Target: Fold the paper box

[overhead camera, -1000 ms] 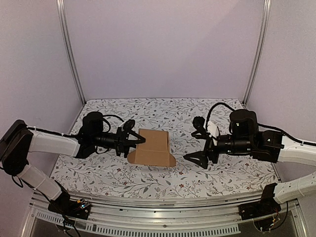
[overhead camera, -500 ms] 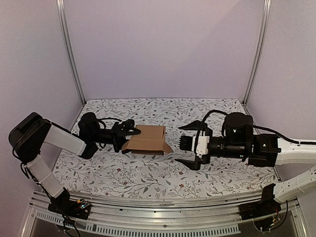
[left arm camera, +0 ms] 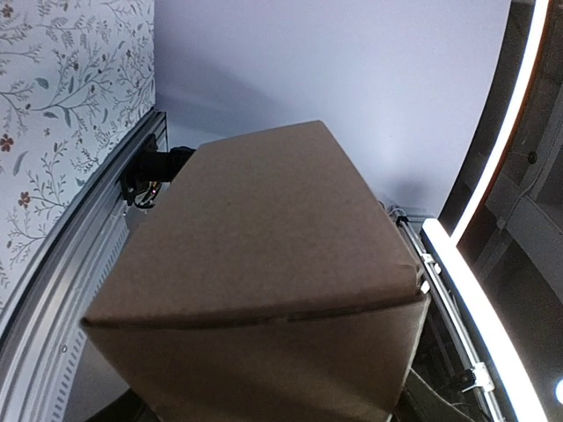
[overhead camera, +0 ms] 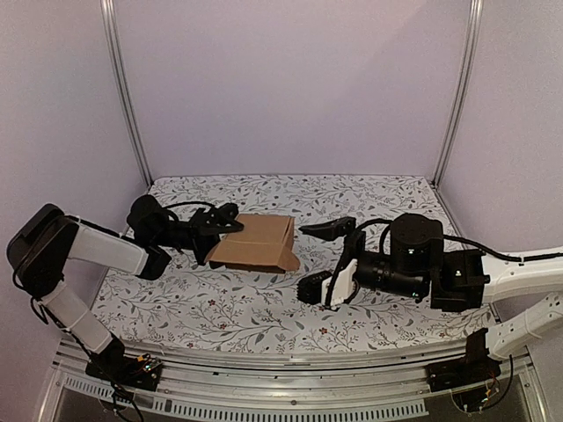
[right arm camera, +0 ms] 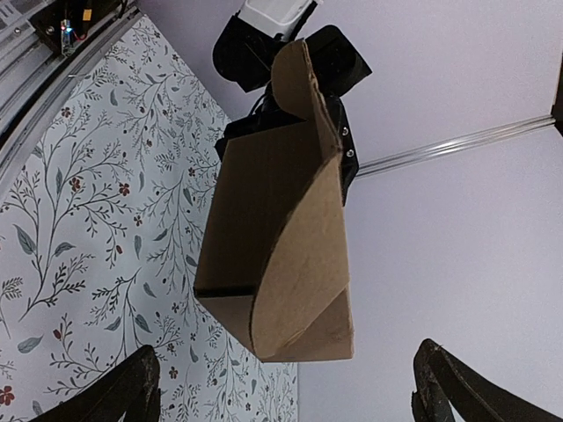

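Gaping wide and holding nothing, the right gripper [overhead camera: 318, 259] points left over the floral table [overhead camera: 220, 312]. Just beyond it sits the box [overhead camera: 255, 243], partly folded with one flap sticking out, its left end clamped in the left gripper [overhead camera: 222, 230].

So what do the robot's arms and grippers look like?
Both are chunky white tubes joined by round black joints: the left arm and the right arm. The left gripper looks all black, with two pointy fingers. The right gripper is black too, with a white piece near one finger. Thin black cables loop over the wrists.
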